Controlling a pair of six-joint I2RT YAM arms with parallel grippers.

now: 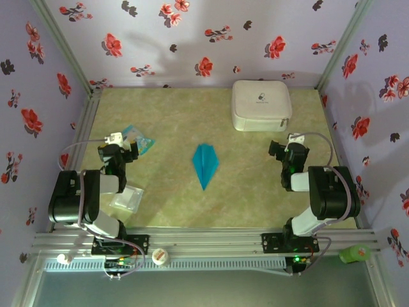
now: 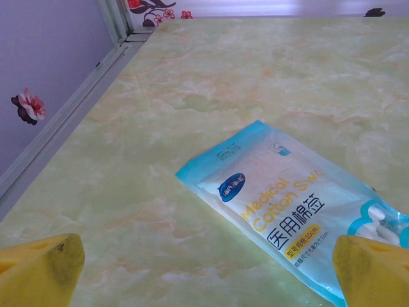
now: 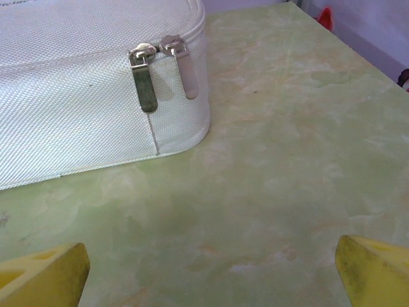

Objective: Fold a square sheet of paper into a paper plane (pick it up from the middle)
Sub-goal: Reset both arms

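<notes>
Paper plane point(image 1: 205, 164), a slim teal dart with a centre crease, lies flat on the table point(image 1: 172, 198) between my two grippers and well apart from each, its sharp point toward the arm bases. I judge it very light, thin and easily crushed. It would likely slide on the smooth surface, so I would pinch it gently along the centre crease at mid-length.

Left gripper point(image 2: 204, 275) is spread wide and holds nothing; a pale-blue cotton swab packet point(image 2: 281, 204) lies just ahead of it. Right gripper point(image 3: 211, 272) is likewise spread wide and empty, with the white case point(image 3: 89, 83) ahead to its left.

From above I cannot tell how high the folded layers stand off the table, and the plane's underside is hidden. In both wrist views the yellow fingertips point(image 2: 38, 268) are cut off at the bottom edge.
</notes>
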